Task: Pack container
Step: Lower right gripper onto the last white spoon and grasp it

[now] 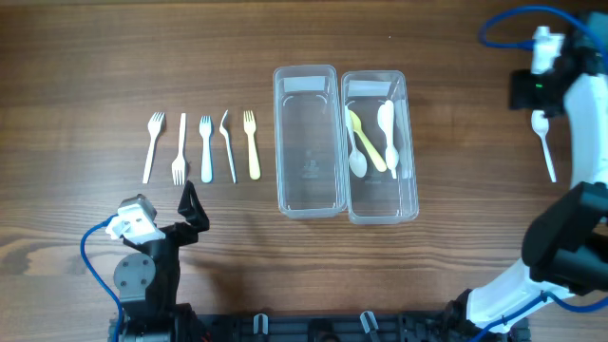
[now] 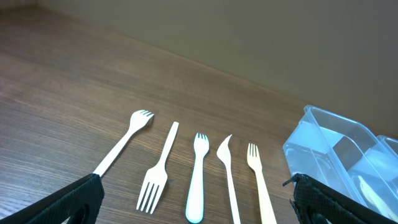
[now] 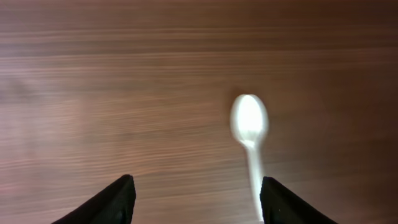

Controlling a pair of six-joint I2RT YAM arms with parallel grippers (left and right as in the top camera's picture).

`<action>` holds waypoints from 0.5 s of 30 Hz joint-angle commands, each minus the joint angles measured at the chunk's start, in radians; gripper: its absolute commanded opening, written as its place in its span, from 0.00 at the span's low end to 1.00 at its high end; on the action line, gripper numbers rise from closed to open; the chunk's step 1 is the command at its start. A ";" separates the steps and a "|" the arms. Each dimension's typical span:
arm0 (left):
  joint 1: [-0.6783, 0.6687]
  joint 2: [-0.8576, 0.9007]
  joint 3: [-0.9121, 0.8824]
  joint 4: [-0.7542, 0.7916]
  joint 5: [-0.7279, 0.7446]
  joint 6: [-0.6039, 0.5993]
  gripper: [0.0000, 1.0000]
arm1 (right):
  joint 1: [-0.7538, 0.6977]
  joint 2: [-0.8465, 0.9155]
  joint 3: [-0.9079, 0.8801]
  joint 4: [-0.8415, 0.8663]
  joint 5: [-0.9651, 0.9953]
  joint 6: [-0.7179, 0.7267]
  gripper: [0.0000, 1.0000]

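Seen from overhead, the left gripper sits at about 8 o'clock on the wooden table, its fingers spread wide with nothing between them. Just beyond it, at 9 o'clock, five pieces of cutlery lie side by side without touching: a white fork, a second white fork turned the other way with its tines toward 6 o'clock, a pale blue fork, a white fork on its side and a yellow fork. At the centre two clear containers stand flank to flank, long sides running 12 to 6. The left container has nothing in it. The right container holds a yellow spoon and three white spoons (their handles cross). At 3 o'clock, well apart from the containers, a loose white spoon lies flat on the table, bowl toward 12. The right gripper hovers over it with its fingers apart and gripping nothing. In the wrist view the spoon's handle runs close beside one finger, and whether they touch cannot be told.
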 commanded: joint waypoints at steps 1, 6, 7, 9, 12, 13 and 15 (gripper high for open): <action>-0.005 -0.006 -0.007 0.002 0.016 0.024 1.00 | -0.068 0.046 0.005 0.024 0.035 -0.119 0.63; -0.005 -0.006 -0.007 0.002 0.016 0.024 1.00 | -0.151 0.104 0.004 0.042 -0.048 -0.177 0.62; -0.005 -0.006 -0.007 0.002 0.016 0.024 1.00 | -0.164 0.121 0.004 0.042 -0.082 -0.208 0.63; -0.005 -0.006 -0.007 0.002 0.016 0.024 1.00 | -0.189 0.154 0.004 0.042 -0.111 -0.223 0.63; -0.005 -0.006 -0.007 0.002 0.016 0.024 1.00 | -0.215 0.204 0.004 0.042 -0.112 -0.222 0.63; -0.005 -0.006 -0.007 0.002 0.016 0.024 1.00 | -0.220 0.214 0.004 0.043 -0.113 -0.222 0.63; -0.005 -0.006 -0.007 0.003 0.016 0.024 1.00 | -0.227 0.235 0.004 0.053 -0.116 -0.222 0.63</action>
